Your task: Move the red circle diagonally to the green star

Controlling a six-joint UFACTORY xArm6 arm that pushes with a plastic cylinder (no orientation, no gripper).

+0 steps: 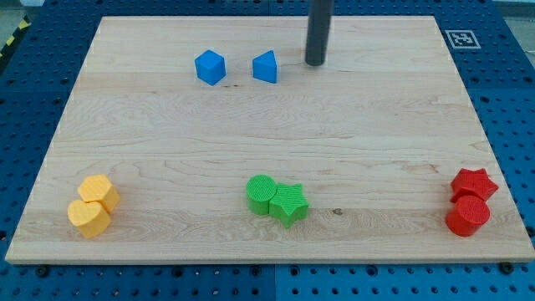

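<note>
Resting: round red circle (467, 216), wooden board (351, 142)

You see a red circle (467, 216) and red star (474, 183), a green star (289, 203) and green circle (262, 194). Two blue blocks (210, 67) and two yellow blocks (89, 217) sit on pale wood-grain board (251, 134).

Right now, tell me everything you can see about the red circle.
The red circle is a short, solid-red cylinder with a flat top, standing upright near the board's lower right corner. It looks like matte plastic. The red star touches it from the view's top side. My tip is far off, near the top edge.
</note>
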